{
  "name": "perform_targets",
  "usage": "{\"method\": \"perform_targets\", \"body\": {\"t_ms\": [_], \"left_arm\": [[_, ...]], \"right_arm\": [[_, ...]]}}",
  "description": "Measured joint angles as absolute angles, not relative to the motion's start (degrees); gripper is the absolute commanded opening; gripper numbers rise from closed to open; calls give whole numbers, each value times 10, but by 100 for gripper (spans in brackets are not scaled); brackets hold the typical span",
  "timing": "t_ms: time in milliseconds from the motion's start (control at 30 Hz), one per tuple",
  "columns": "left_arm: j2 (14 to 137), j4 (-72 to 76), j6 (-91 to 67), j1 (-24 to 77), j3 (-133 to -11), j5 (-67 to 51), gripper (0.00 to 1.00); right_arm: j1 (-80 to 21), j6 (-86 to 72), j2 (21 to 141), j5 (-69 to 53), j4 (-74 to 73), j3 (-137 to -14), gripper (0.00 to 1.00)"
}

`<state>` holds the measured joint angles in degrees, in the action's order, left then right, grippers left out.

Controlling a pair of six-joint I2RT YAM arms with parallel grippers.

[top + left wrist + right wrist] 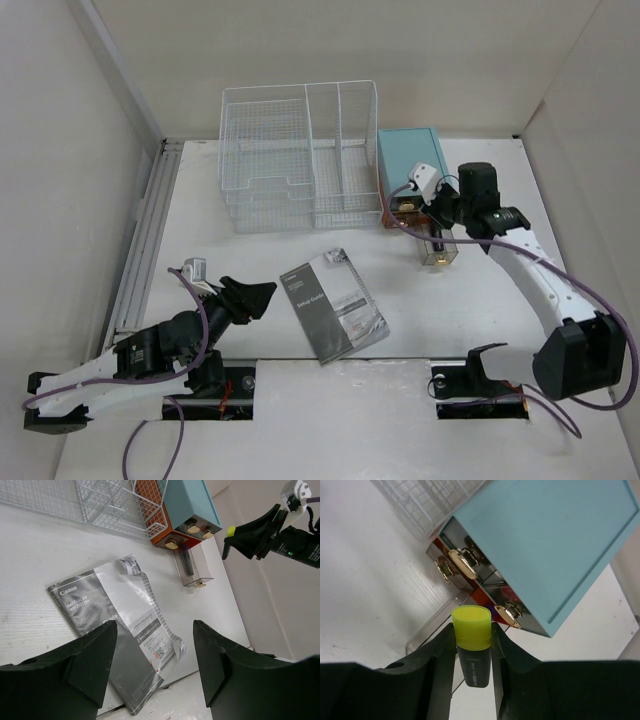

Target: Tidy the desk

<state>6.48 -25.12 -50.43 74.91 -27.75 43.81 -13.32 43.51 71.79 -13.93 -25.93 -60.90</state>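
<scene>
Though unclear overhead | wrist view: right claw (472, 631) clamps yellow-capped highlighter (472, 645)

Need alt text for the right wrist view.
The right claw grips a black highlighter with a yellow-green cap, pointed toward a clear drawer pulled out of a teal box with gold handles. A white wire-mesh rack stands beside it.

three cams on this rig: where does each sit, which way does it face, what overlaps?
Top external: fixed above and behind the arms, looking down on the desk; both arms show, with left end effector and right end effector.
Left wrist: on the left arm, facing the manual; its open end effector frames the view.
Right wrist: on the right arm, facing the teal box; its end effector clamps a highlighter.
Shared: both wrist views catch the teal box and wire rack.
</scene>
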Motion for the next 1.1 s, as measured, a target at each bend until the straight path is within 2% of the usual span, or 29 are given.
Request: {"method": "perform_targets", "body": {"t_ms": [267,400,433,533,567,667,800,967,1100], "left_arm": [[65,-251,-504,749,-277,438,59],[65,-251,-504,749,-277,437,59],[65,-251,-504,749,-277,438,59],[64,-251,-504,749,-277,437,59],[62,-251,-504,749,-277,437,59],[58,-251,-504,749,-277,438,59],[58,-251,-504,749,-277,437,59],[58,-251,-504,749,-277,437,59],[58,-251,-504,749,-277,437,59]], "right_arm": [[-74,437,815,-189,-253,-608,0],[-68,437,822,-195,-256,-598,0],[-66,437,822,-196,-255,-598,1],[-60,437,824,-202,-261,-599,15],[-58,437,826,-204,-265,-599,27],[-51,437,842,-211,-273,-602,27],[-49,436,848,-219,-282,-603,34],[-48,436,847,-225,-284,-603,34],[-48,432,841,-230,-287,-603,39]]}}
